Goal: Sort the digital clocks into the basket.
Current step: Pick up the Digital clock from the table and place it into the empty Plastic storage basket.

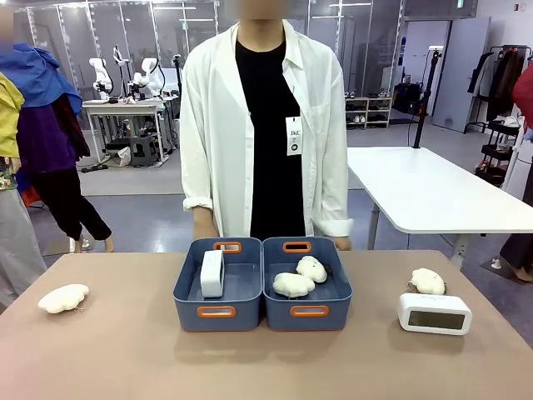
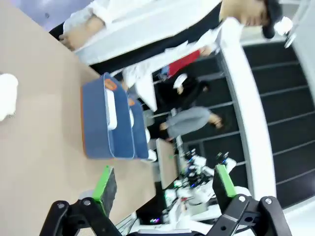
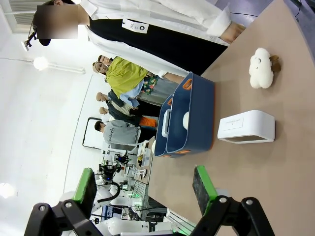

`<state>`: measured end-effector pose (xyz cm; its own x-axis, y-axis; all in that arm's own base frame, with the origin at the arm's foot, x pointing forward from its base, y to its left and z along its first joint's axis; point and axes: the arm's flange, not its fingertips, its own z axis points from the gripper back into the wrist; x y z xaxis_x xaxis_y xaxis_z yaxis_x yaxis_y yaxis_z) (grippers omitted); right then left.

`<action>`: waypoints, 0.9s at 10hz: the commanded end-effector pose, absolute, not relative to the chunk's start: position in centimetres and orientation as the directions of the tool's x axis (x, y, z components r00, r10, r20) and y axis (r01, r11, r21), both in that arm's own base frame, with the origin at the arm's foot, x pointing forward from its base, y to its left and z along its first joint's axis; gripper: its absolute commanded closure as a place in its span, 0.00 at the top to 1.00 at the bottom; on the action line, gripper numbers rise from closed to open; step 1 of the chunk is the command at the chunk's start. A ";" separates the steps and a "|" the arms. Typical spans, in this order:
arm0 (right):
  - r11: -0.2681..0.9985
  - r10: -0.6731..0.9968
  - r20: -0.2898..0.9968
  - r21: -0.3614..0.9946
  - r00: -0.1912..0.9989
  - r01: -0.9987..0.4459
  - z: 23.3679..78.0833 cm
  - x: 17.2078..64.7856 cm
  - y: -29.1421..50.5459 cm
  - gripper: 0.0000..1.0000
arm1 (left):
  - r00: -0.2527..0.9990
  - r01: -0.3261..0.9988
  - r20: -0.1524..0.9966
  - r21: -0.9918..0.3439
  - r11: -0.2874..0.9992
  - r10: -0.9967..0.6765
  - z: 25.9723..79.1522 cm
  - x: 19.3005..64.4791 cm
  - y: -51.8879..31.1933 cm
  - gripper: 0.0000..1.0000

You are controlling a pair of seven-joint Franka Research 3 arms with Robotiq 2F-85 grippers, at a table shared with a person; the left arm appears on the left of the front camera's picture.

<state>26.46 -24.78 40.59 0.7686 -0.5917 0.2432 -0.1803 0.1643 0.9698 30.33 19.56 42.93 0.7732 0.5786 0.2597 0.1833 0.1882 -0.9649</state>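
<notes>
left fingers (image 2: 105, 186): spread wide, green pads well apart, nothing held.
right fingers (image 3: 202, 183): spread just as wide, with nothing between them either.
first clock (image 2: 111, 109): stands on edge inside the left bin (image 1: 190, 292), close to that bin's outer long wall. It is ahead of the left fingers and well apart from them, beyond the tip of the finger that hangs over the desk (image 1: 125, 358).
second clock (image 3: 246, 127): rests on the bare desk outside both bins, grey face toward the robot's side. It is ahead of the right fingers and a little outward of the finger over the desk, well apart from that tip.
bins: the left bin and right bin (image 1: 333, 296) sit side by side with their long walls touching. They are farther ahead of the right fingers than the second clock, and apart from it.
cloud toys: two lie in the right bin, one (image 1: 293, 285) nearer the fingers and one (image 1: 312, 268) behind it. A third (image 1: 428, 281) lies on the desk just beyond the second clock, and a fourth (image 1: 63, 297) lies on the desk well off to the left fingers' outer side.
person (image 1: 266, 125): stands at the far edge of the desk behind the bins, in a white coat, with the hands down near the bins' far ends.
</notes>
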 end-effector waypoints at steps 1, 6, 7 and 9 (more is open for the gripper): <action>0.173 -0.583 0.254 0.967 0.772 -0.188 40.8 26.1 -24.8 1.00 | 0.787 0.229 0.212 -0.972 0.045 0.580 39.8 34.6 20.4 1.00; 0.548 -0.262 0.342 0.823 0.902 -0.153 44.7 30.5 -15.5 1.00 | 0.773 0.183 0.260 -0.965 0.188 0.579 42.9 30.3 19.6 1.00; 0.597 -0.240 0.341 0.790 0.909 -0.139 44.1 30.7 -14.4 1.00 | 0.773 0.183 0.260 -0.965 0.188 0.579 42.9 30.3 19.6 1.00; 0.616 -0.247 0.379 0.772 0.892 -0.157 45.1 29.7 -15.0 1.00 | 0.773 0.183 0.260 -0.965 0.188 0.579 42.9 30.3 19.6 1.00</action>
